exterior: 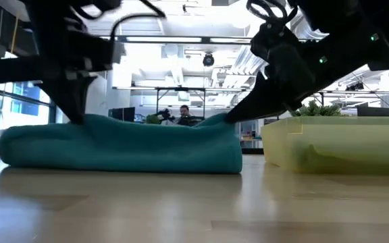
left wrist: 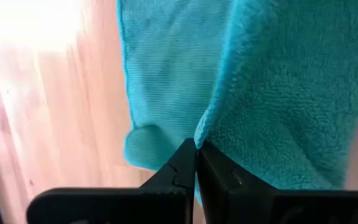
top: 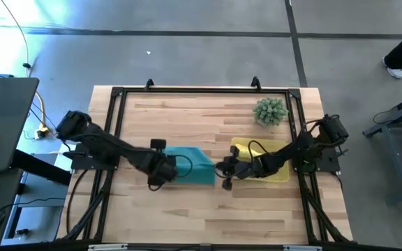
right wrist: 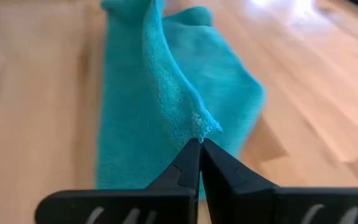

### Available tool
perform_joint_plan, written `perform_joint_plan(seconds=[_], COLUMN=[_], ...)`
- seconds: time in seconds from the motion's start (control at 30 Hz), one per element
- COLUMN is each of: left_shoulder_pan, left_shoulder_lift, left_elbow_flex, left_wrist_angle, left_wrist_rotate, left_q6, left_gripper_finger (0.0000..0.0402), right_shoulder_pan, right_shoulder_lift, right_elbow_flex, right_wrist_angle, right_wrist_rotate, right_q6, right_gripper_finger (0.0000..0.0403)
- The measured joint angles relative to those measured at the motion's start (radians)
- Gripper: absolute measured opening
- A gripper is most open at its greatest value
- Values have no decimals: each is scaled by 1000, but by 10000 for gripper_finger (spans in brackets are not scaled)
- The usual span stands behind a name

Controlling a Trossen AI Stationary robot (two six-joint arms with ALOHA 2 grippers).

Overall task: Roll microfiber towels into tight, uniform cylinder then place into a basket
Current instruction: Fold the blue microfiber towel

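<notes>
The teal blue towel [top: 192, 166] lies bunched in a low mound on the table's middle [exterior: 120, 145]. My left gripper [top: 160, 173] is shut on its left end and my right gripper [top: 223, 169] is shut on its right end. The translucent yellow basket [top: 279, 174] stands on the table just right of the towel, under my right arm, and it also shows in the low view [exterior: 336, 145]. Something dim shows through its wall. I cannot make out the lime green and yellow towels. My left gripper pinches a hemmed edge [left wrist: 205, 127] of the towel's left end between its two fingertips, slanting down from the table's left. That edge is drawn up a little while the rest lies on the table. My right gripper pinches a frayed corner [right wrist: 205, 126] of the towel's right end between its two fingertips, slanting down from the table's right. The corner stands up in a ridge [exterior: 221, 121] and the cloth below it rests on the table.
A spiky green ball-shaped plant [top: 270, 111] stands at the far right, behind the basket. A black frame [top: 187, 90] runs around the tabletop. Bare wood lies toward the near edge [top: 201, 216]. A person shows far off in the room [exterior: 184, 115].
</notes>
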Motion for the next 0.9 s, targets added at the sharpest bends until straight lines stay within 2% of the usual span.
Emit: perform_joint_plan(seconds=[0.1, 0.33, 0.57, 0.73, 0.9], left_shoulder_pan=[50, 151, 204, 226, 231], left_shoulder_lift=[25, 77, 100, 100, 100], left_elbow_flex=[-1, -1, -1, -1, -1], left_wrist_angle=[6, 12, 8, 17, 31], left_wrist_rotate=[-4, -53, -48, 11, 13], left_q6=[79, 190, 211, 248, 248], left_gripper_finger=[0, 1, 1, 1, 1], right_shoulder_pan=[-13, -62, -106, -126, -137], right_shoulder_lift=[0, 0, 0, -1, -1], right_elbow_flex=[0, 0, 0, 1, 1], right_wrist_angle=[-11, -32, -62, -66, -66], right_wrist_rotate=[49, 51, 18, -26, -32], right_q6=[-4, 0, 3, 0, -1], right_gripper_finger=[0, 0, 0, 0, 1])
